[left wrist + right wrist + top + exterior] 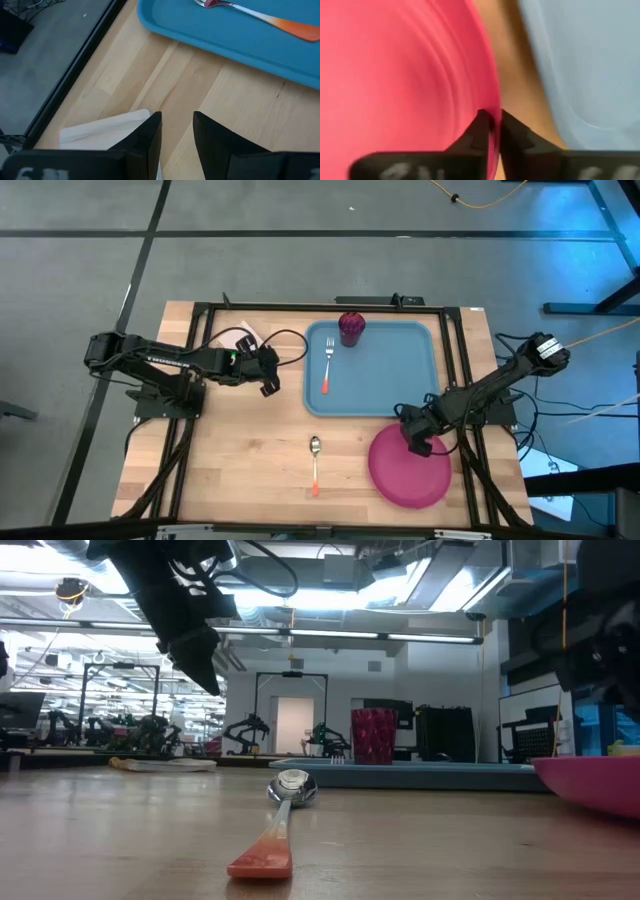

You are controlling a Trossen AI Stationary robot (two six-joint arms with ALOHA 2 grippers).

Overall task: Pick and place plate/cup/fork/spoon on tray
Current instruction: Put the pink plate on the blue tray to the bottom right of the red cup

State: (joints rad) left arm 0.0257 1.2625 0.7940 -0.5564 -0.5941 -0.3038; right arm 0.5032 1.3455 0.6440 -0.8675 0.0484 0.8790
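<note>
The pink plate (410, 468) lies at the table's near right, with my right gripper (418, 442) shut on its rim. The light-blue tray (400, 380) sits at the far middle. On it the dark red cup (351, 327) stands upright at the far edge and the fork (328, 365) lies flat, prongs toward the far edge. The spoon (315, 463) lies on the bare wood near the front edge, bowl toward the tray. My left gripper (268, 370) hangs open above the table, left of the tray. My right gripper pinches the plate's rim (492, 117) between its two fingers, on the side of the plate that faces the tray. The fingers come from above and point down, one over the plate's inner face and one outside the edge. Whether the plate is lifted, I cannot tell.
A white napkin (245, 338) lies on the table left of the tray, beyond my left gripper, toward the far edge. A black frame (300, 307) runs along the table's far and side edges. Bare wood (240, 450) lies between the spoon and the left edge.
</note>
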